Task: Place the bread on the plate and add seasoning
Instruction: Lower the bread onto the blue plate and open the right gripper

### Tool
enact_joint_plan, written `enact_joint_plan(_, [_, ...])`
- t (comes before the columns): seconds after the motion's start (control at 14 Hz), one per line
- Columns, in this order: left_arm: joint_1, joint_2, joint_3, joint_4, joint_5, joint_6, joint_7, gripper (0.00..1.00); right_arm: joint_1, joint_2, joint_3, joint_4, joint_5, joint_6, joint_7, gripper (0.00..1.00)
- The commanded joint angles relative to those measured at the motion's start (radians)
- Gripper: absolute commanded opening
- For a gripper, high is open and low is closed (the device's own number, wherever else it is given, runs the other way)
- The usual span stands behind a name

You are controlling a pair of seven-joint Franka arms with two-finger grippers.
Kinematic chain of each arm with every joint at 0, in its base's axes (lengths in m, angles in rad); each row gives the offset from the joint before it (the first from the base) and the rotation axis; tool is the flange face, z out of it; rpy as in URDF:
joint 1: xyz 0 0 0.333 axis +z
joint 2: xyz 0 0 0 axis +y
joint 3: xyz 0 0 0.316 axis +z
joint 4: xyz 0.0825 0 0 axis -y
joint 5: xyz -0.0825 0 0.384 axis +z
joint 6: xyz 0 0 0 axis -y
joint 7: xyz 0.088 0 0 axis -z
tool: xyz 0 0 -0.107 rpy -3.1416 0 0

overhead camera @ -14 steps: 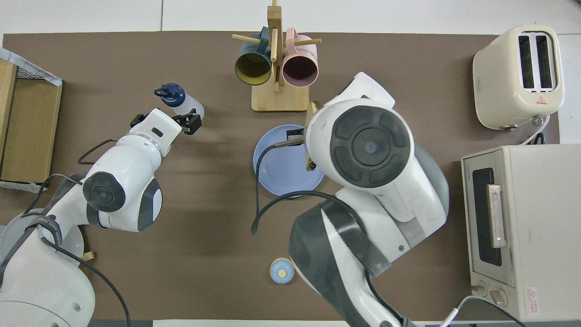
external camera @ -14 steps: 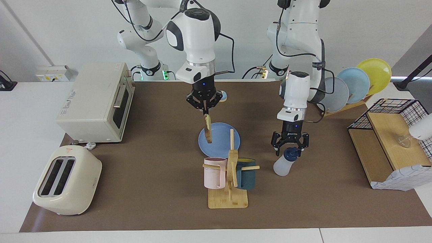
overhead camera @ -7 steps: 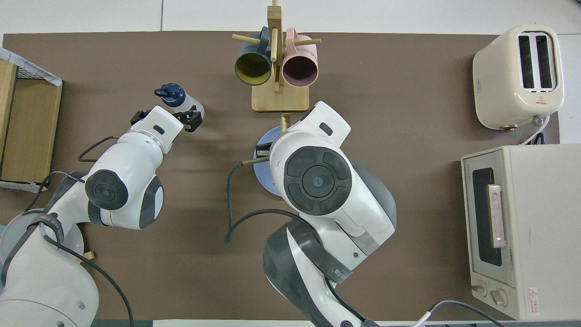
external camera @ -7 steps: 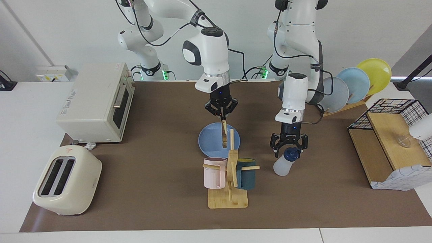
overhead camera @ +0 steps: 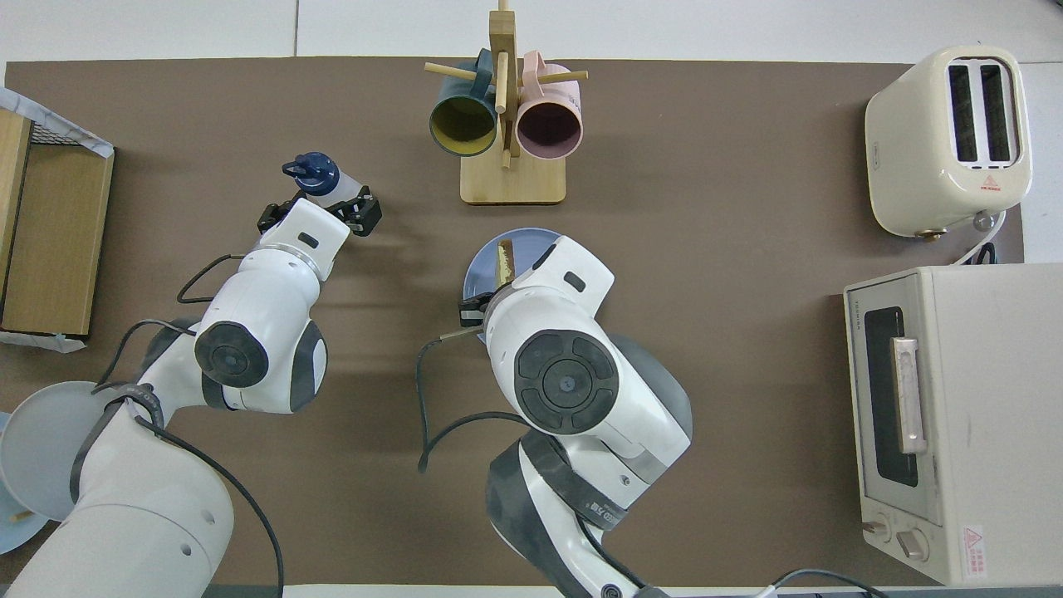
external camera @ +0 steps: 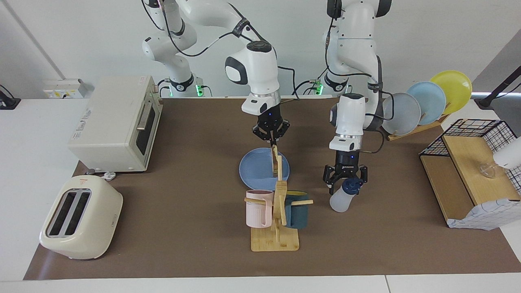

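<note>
The bread [external camera: 275,161] hangs upright, edge-on to the facing view, from my right gripper [external camera: 271,140], which is shut on its top edge. It is low over the blue plate [external camera: 252,169]; whether its lower edge touches I cannot tell. From overhead the bread [overhead camera: 504,259] shows as a thin strip over the plate [overhead camera: 477,278], and the right wrist hides the gripper. The seasoning bottle [external camera: 340,199] with its navy cap [overhead camera: 315,173] stands toward the left arm's end. My left gripper [external camera: 345,180] is open, its fingers [overhead camera: 365,218] straddling the bottle's neck just below the cap.
A wooden mug rack [external camera: 276,228] with a pink and a dark teal mug stands just past the plate, farther from the robots. A toaster [external camera: 81,217] and toaster oven [external camera: 116,122] occupy the right arm's end. A plate rack [external camera: 427,101] and wire basket [external camera: 472,162] occupy the other.
The right gripper has carried the bread lower and toward the left arm's end, over the plate. The left gripper has stayed around the bottle's neck, still open.
</note>
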Motion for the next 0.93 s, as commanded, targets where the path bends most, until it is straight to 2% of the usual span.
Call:
enact_joint_plan(0.0, [-0.017,0.044,0.018,0.047,-0.027,0.024,-0.010,1.00,-0.024,-0.040,0.004,-0.076,0.017,0.027,-0.007,0.00])
enact_joint_plan(0.43, [-0.014,0.066,0.018,0.061,-0.051,0.051,-0.014,1.00,-0.061,-0.071,0.001,-0.158,0.016,0.028,-0.014,0.00])
enact_joint_plan(0.85, [-0.008,0.075,0.017,0.069,-0.053,0.061,-0.016,1.00,-0.141,-0.069,0.002,-0.162,0.016,0.028,-0.014,0.00])
